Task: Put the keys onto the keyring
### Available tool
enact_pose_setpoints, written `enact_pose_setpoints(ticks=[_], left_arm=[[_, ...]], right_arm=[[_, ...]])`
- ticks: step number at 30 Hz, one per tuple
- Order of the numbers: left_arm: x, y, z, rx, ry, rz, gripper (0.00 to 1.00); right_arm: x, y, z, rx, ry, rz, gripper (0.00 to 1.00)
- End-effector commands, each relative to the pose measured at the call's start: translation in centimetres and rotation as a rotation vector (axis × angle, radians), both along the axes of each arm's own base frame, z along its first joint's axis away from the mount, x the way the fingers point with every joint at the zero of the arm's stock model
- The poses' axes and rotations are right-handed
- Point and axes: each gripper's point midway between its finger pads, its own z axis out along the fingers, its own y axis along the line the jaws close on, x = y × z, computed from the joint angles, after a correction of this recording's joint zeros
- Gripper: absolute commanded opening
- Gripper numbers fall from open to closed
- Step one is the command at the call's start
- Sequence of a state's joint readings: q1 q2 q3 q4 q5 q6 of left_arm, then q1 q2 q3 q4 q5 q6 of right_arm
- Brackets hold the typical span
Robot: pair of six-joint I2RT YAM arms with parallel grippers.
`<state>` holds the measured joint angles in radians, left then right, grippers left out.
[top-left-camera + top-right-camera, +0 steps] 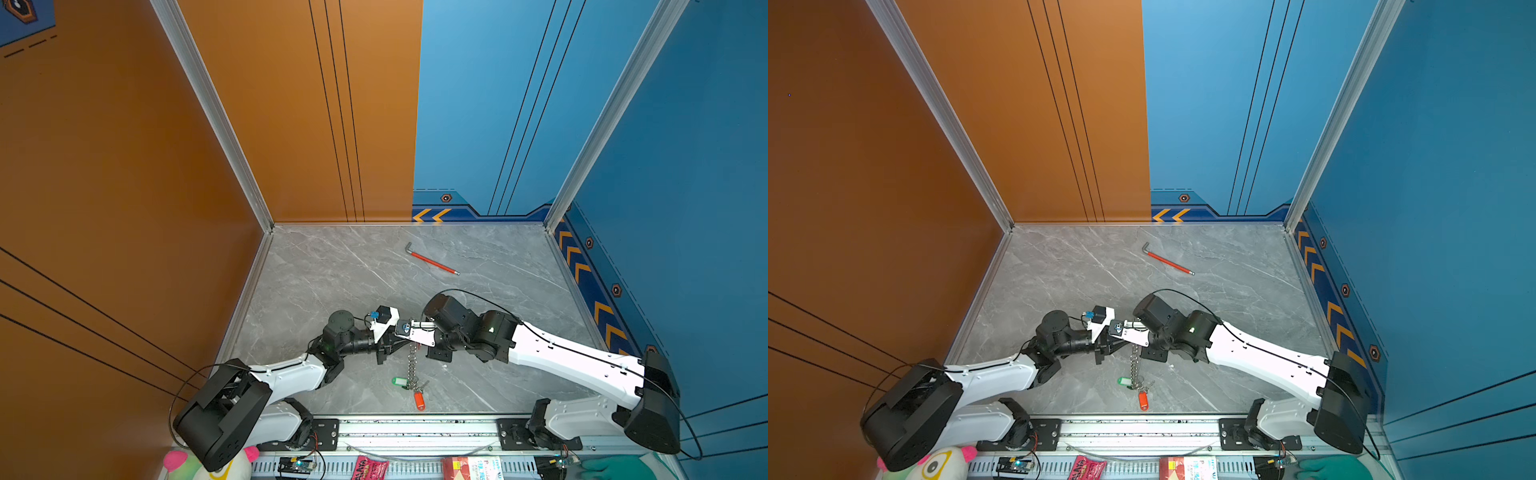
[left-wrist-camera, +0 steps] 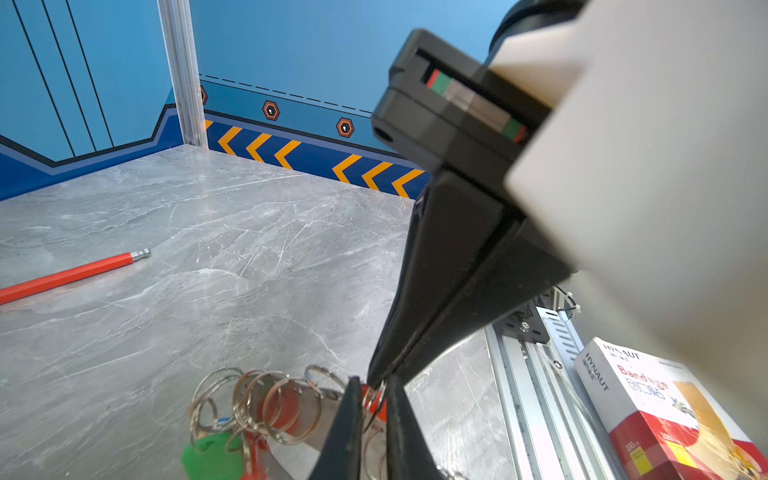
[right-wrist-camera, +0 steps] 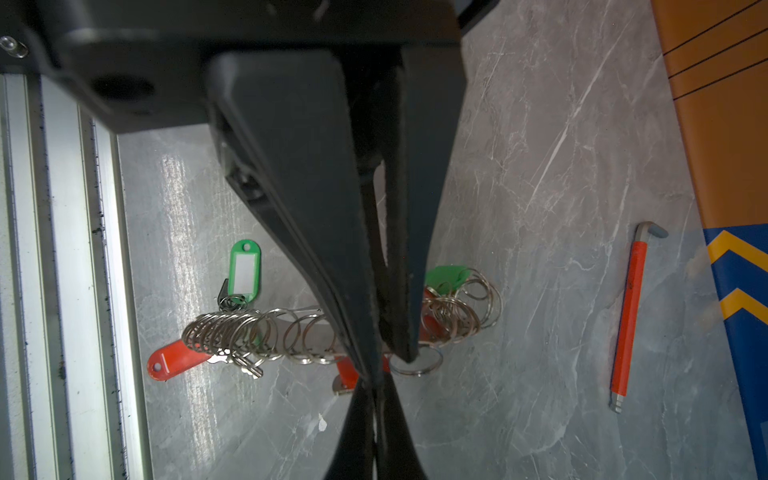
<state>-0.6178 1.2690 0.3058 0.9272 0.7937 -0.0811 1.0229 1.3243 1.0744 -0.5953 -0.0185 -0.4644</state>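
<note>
We find the right gripper (image 3: 386, 361) clamped on the keyring (image 1: 412, 365), long axis hanging toward the near rail (image 1: 415, 428), keys (image 1: 419, 401) lowest; the left gripper (image 2: 372, 386), tip-to-tip, is barely parted, possibly pinching an orange tag (image 3: 347, 374).

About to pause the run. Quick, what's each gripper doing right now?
Left gripper: jaws nearly closed at an orange-tagged key; grip cannot be told.
Right gripper: closed, holding the keyring up.
</note>
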Motion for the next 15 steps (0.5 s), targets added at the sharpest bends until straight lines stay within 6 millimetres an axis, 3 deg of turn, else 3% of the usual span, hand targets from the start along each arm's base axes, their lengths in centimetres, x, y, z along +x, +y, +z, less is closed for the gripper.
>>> enact_pose_setpoints(ticks=[1, 7, 15], left_arm=[[-0.11, -0.43, 0.46, -0.005, -0.014, -0.033, 0.13], [-0.21, -0.44, 0.4, -0.005, -0.013, -0.037, 0.24], [-0.35, -0.55, 0.27, -0.003, -0.004, -0.055, 0.18]], right_arm=[[0.51, 1.51, 1.74, 0.067, -0.033, 0.0, 0.0], [0.68, 1.34, 2.07, 0.093, -0.035, -0.01, 0.0], [0.78, 0.84, 2.73, 0.19, 0.001, -0.024, 0.0]])
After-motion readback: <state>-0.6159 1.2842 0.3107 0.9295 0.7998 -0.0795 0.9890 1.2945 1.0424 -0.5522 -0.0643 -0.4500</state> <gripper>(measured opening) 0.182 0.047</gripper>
